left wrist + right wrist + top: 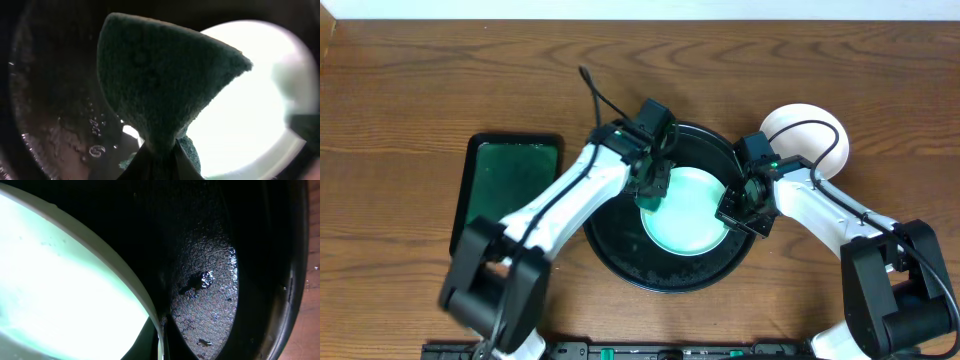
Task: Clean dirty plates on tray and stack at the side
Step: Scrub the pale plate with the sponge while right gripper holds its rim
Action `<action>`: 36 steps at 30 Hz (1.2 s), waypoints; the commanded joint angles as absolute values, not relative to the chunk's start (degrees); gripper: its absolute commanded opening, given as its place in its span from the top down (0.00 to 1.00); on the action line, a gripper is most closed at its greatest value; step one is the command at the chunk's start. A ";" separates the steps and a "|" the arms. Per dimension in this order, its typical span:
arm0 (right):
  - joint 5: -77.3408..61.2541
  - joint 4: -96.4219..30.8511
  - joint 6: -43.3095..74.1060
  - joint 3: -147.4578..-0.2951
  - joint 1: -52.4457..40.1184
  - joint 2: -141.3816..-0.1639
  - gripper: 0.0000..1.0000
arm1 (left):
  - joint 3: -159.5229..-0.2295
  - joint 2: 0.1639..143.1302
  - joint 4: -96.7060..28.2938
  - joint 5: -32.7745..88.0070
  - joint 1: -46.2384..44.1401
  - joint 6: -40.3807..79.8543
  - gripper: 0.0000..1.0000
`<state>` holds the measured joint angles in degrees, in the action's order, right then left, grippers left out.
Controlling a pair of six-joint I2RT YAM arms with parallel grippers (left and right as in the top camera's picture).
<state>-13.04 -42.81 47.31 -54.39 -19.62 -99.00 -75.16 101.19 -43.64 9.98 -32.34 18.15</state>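
A white plate (688, 213) with a teal-green sheen lies inside the round black tray (620, 262). My left gripper (653, 183) is shut on a dark green sponge (160, 85) and holds it at the plate's left edge; the plate also shows in the left wrist view (250, 115). My right gripper (734, 208) is shut on the plate's right rim (125, 280), one finger on each side of the rim. Another white plate (807, 135) lies on the table to the right of the tray, partly hidden by my right arm.
A rectangular dark-green tray (510, 180) lies on the wooden table to the left of the black tray. The black tray's floor (205, 305) is wet and speckled. A dark rail runs along the table's front edge (650, 350).
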 commanded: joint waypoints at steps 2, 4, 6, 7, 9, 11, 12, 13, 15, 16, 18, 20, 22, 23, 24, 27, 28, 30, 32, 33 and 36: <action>-8.01 -43.48 47.24 -53.93 -18.41 -100.40 0.99 | -75.61 98.41 -43.83 15.07 -32.23 19.86 0.93; -8.03 -43.46 47.27 -53.93 -18.41 -100.40 0.99 | -75.44 99.00 -43.62 16.45 -32.23 20.49 0.93; -8.08 -43.46 47.27 -53.93 -18.41 -100.40 0.99 | -75.24 99.85 -42.89 18.70 -32.23 20.88 0.93; -8.05 -43.46 47.24 -53.93 -18.41 -100.40 0.99 | -75.22 100.40 -42.65 19.84 -32.23 21.10 0.93; -8.23 -43.48 47.24 -53.93 -18.41 -100.40 0.99 | -75.22 101.86 -42.09 22.11 -32.36 21.98 0.93; -8.49 -43.48 47.24 -53.93 -18.41 -100.40 0.99 | -75.20 103.33 -41.36 24.14 -32.88 22.79 0.92; -8.49 -43.48 47.24 -53.93 -18.41 -100.40 0.99 | -75.20 104.07 -40.84 25.15 -33.21 23.09 0.93; -8.47 -43.48 47.24 -53.93 -18.41 -100.40 0.99 | -75.20 104.95 -40.10 26.33 -33.71 23.24 0.93; -8.49 -43.51 47.24 -53.93 -18.41 -100.40 0.99 | -75.20 106.52 -38.61 28.42 -34.52 24.29 0.93; -8.49 -43.51 47.24 -53.93 -18.41 -100.40 0.99 | -75.18 107.11 -38.02 29.30 -34.85 24.56 0.93; -8.56 -43.53 47.24 -53.93 -18.41 -100.40 0.99 | -75.18 108.57 -36.67 30.85 -35.44 25.76 0.93; -8.69 -43.55 47.07 -53.93 -18.41 -100.40 0.99 | -75.18 109.97 -35.20 32.97 -35.75 26.35 0.93; -8.67 -43.64 47.07 -53.93 -18.41 -100.40 0.99 | -75.18 111.31 -34.09 34.39 -35.83 27.83 0.93; -8.69 -43.72 47.07 -53.93 -18.41 -100.40 0.99 | -75.18 111.85 -33.65 34.96 -35.81 28.51 0.93; -8.67 -43.81 47.07 -53.93 -18.41 -100.40 0.99 | -75.16 112.38 -33.08 35.90 -35.81 28.69 0.93; -8.67 -43.99 47.07 -53.93 -18.41 -100.40 0.99 | -75.09 113.21 -32.38 37.19 -35.83 30.20 0.93; -8.67 -43.99 47.07 -53.93 -18.41 -100.40 0.99 | -75.00 113.45 -32.18 37.15 -35.83 30.57 0.93; -8.67 -43.97 47.09 -53.93 -18.41 -100.40 0.99 | -74.67 113.73 -31.81 37.15 -35.81 31.79 0.93; -8.64 -43.97 47.09 -53.93 -18.41 -100.40 0.99 | -73.97 113.99 -30.85 37.56 -35.83 32.88 0.93; -8.67 -43.97 47.07 -53.93 -18.41 -100.40 0.99 | -73.34 114.24 -30.00 38.46 -35.83 33.78 0.93; -8.67 -44.10 47.09 -53.93 -18.41 -100.40 0.99 | -72.16 115.26 -28.08 40.77 -35.83 35.14 0.93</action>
